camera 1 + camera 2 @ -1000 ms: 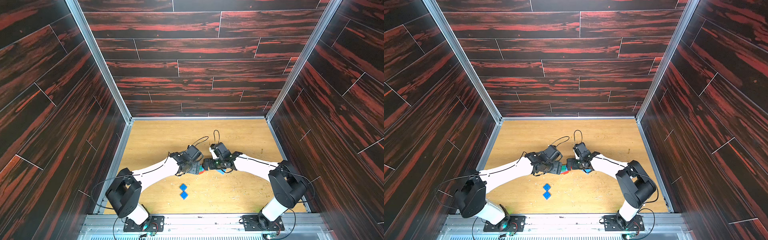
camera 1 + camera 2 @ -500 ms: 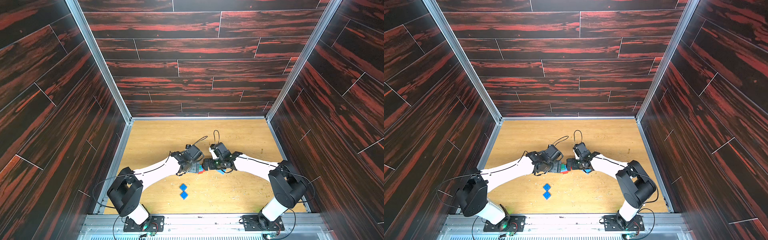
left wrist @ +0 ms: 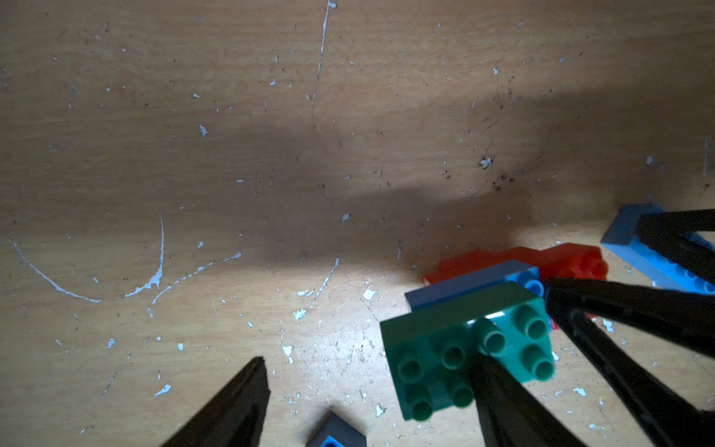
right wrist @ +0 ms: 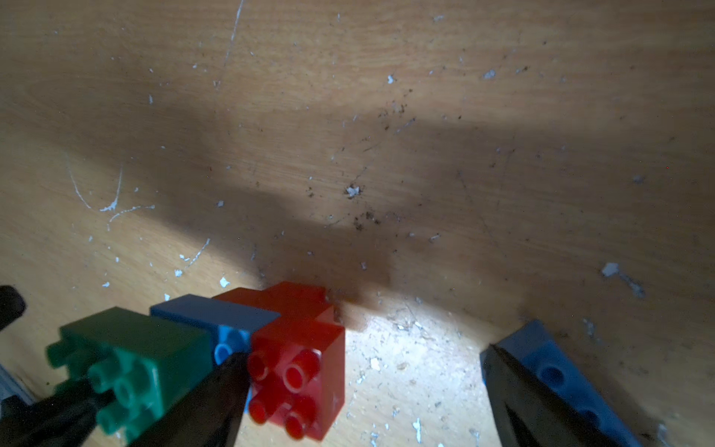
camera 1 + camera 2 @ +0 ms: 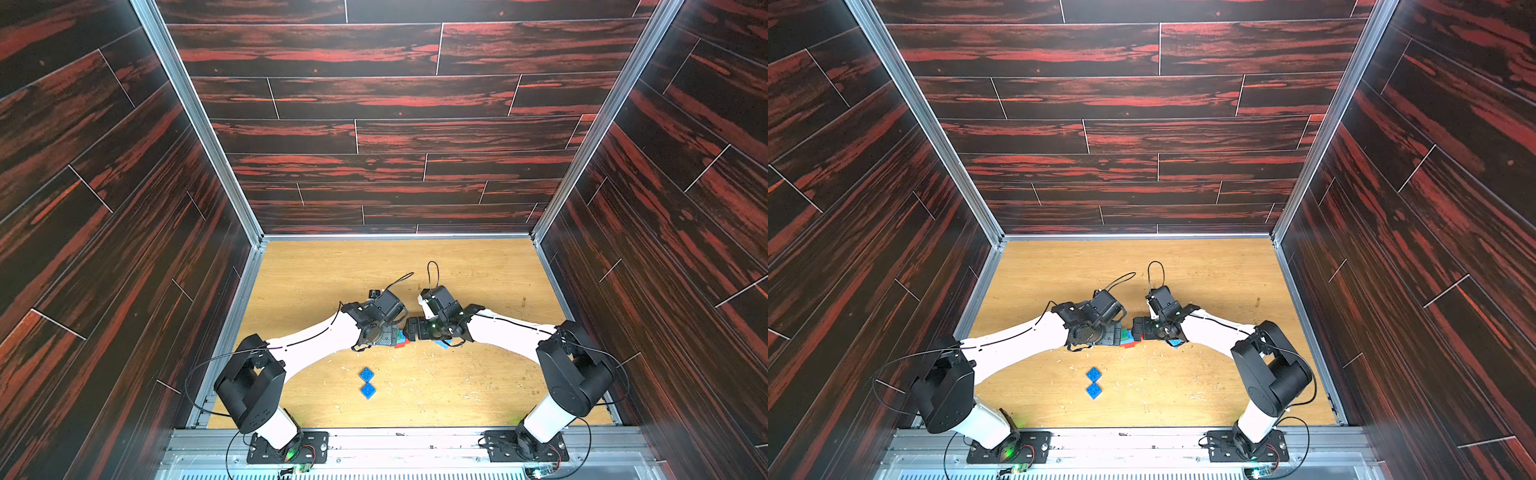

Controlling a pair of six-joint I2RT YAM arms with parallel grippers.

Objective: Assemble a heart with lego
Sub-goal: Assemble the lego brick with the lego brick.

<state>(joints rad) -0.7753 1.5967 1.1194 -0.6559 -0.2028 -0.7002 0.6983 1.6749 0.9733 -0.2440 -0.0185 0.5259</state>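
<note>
Left gripper (image 3: 369, 358) wide open, one finger across the green end of the studded red-orange, blue and green plastic brick heart (image 3: 425, 336). Right gripper (image 4: 363, 352) fully spread astride its red end, gripping nothing.

In both top views we see only slivers of the heart (image 5: 401, 340); at its three o'clock a light blue brick (image 5: 443, 344) lies mostly hidden under the right gripper (image 5: 422, 336).

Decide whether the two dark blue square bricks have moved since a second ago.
No. The dark blue square bricks sit just as far from the front metal rail as before.
</note>
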